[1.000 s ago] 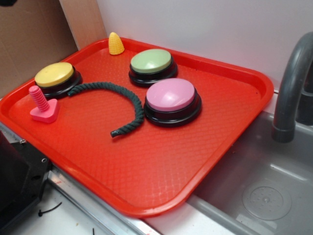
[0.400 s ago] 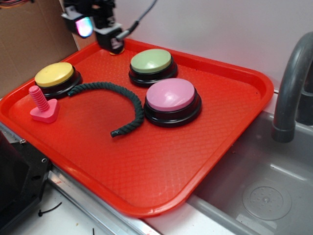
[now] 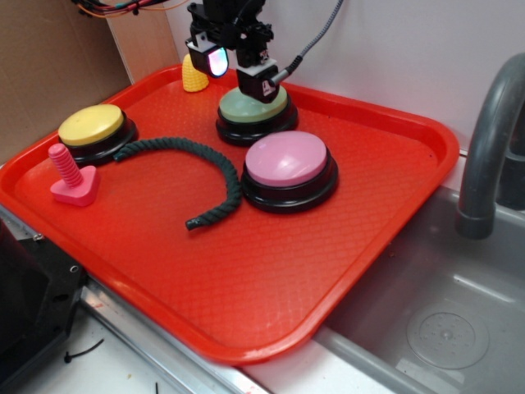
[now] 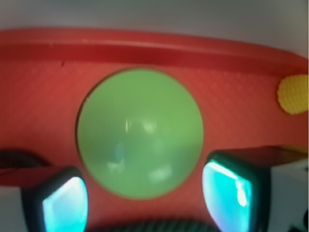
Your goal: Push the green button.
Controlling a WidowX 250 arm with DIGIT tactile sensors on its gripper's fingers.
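Observation:
The green button, a pale green dome on a black base, sits at the back middle of the red tray. My gripper hangs just over its top, and part of the dome is hidden behind it. Whether it touches the dome I cannot tell. In the wrist view the green button fills the middle. The gripper is open and empty, with its two cyan-lit fingers wide apart at the button's near edge.
A pink button stands just in front of the green one and a yellow button at the left. A dark rope, a pink screw toy and a yellow cone lie on the tray. A sink and faucet are at the right.
The gripper came into view at the top left, then moved right and down from over the yellow cone to over the green button.

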